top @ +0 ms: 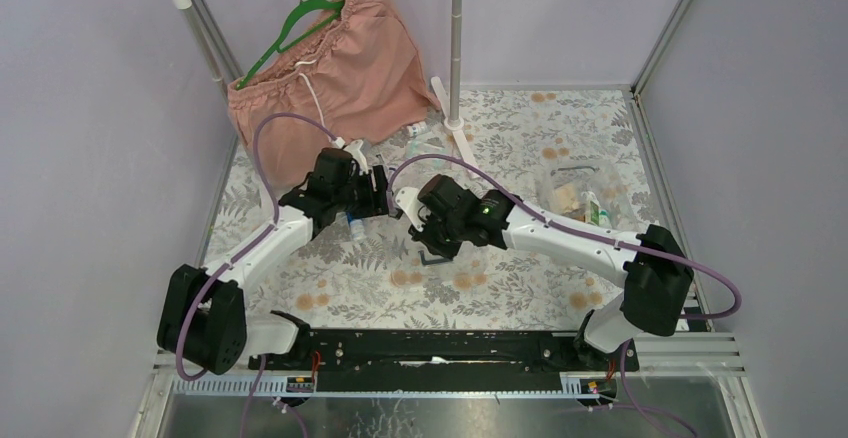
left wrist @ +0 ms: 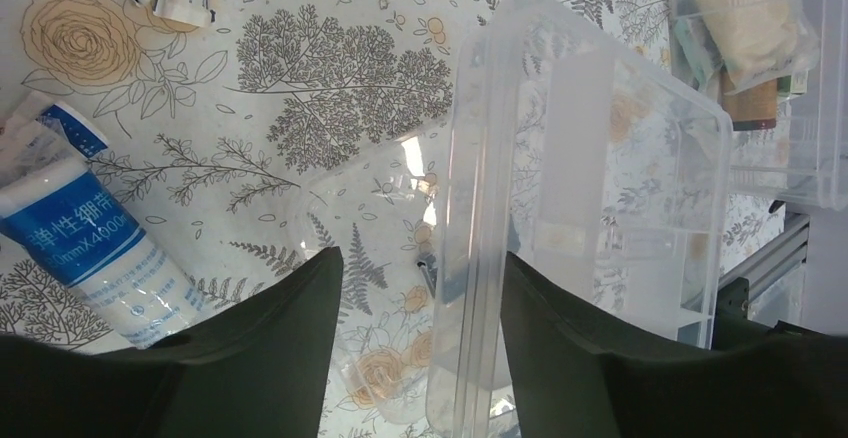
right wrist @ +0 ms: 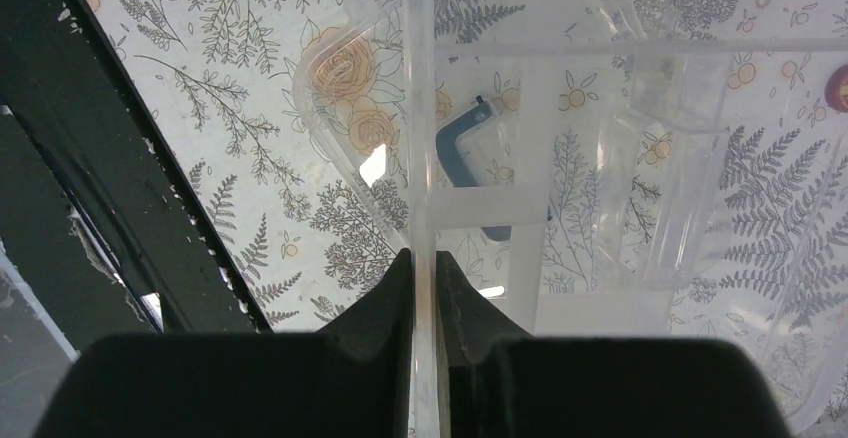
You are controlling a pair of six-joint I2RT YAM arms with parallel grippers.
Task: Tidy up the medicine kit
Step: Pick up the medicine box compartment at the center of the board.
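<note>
The flowered worktop (top: 500, 298) carries everything. Toward its right side stands the clear box (top: 580, 193) of the medicine kit, open, with some packets already inside. Near the middle, between both arms, a clear tray with dividers is held up; I judge it is a tray of this box. A bandage roll (left wrist: 95, 248) with a blue label lies loose on the worktop just beside the left arm. A dark U-shaped handle (right wrist: 470, 148) shows through the plastic.

The right claw (right wrist: 423, 268) is pressed together on a thin wall of the tray and pinches it. The left claw (left wrist: 420, 256) is spread, and the rim of the tray stands between its fingers, closer to one finger, with a gap on the other side.

To do this step well, the left claw should centre on the rim first, then close gently. Thin plastic bends and slips, so the right claw should release only after the grip is firm.
</note>
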